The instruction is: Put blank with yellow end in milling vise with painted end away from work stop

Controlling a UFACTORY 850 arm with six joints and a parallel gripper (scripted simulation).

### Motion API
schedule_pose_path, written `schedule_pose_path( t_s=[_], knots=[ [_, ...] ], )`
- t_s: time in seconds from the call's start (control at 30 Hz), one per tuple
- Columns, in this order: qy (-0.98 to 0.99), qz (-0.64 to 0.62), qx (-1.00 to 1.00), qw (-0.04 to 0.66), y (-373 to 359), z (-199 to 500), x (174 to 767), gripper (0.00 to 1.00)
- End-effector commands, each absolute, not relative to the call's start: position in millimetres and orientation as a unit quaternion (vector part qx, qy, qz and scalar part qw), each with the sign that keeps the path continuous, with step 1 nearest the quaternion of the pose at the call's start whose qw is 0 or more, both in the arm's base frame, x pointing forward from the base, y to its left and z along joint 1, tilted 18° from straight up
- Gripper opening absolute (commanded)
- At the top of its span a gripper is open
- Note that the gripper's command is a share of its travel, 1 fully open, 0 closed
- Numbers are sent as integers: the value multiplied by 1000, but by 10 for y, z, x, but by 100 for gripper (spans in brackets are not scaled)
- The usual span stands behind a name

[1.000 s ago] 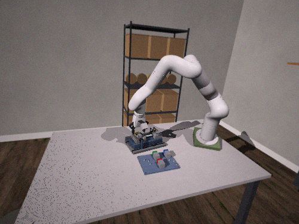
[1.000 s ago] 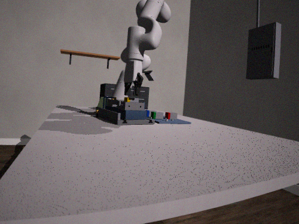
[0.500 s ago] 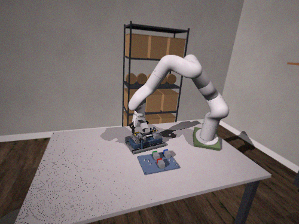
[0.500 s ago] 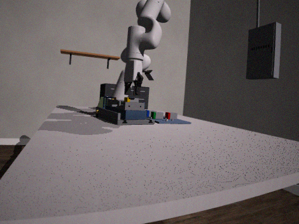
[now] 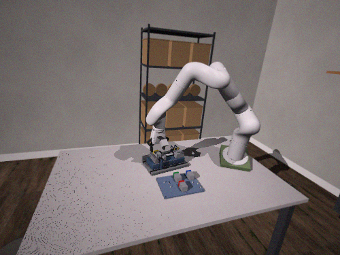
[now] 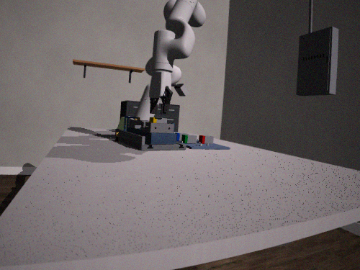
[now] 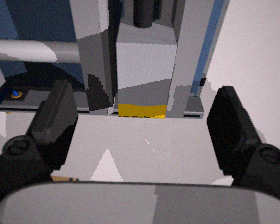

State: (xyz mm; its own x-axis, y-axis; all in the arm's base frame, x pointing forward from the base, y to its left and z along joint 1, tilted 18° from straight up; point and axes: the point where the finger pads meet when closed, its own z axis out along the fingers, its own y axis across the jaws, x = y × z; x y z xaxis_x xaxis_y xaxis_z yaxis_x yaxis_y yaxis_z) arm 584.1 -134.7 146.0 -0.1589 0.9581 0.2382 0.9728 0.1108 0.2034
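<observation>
The grey blank with the yellow end [image 7: 145, 65] [image 5: 156, 151] [image 6: 153, 119] lies between the jaws of the milling vise [image 5: 164, 163] [image 6: 162, 138] [image 7: 187, 60]. Its yellow end faces the wrist camera, and a dark rod [image 7: 145, 12] shows at its far end. My gripper [image 7: 144, 100] [image 5: 159, 145] [image 6: 162, 106] is open and empty. It hangs just above the blank's yellow end, with one finger on each side. Three other blanks, with a green end [image 5: 177, 177] [image 6: 184, 138], a blue end [image 5: 189, 174] and a red end [image 5: 183, 185] [image 6: 201, 139], lie on the blue infeed plate [image 5: 166, 190] [image 6: 216, 147].
The arm's green base [image 5: 236, 163] stands on the table to the right of the vise. A shelf rack with boxes [image 5: 177, 85] stands behind the table. A wall shelf [image 6: 104, 65] and a dark wall box [image 6: 317, 61] hang well clear of it.
</observation>
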Motion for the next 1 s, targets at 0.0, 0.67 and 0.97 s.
schedule_pose_path(
  t_s=[0.0,0.67,0.97],
  knots=[
    [-745,-157,-648,22,-1357,1490,5845,100],
    [-745,-157,-648,22,-1515,2058,5743,100],
    [-745,-157,-648,22,-1563,2231,5713,100]
  ],
)
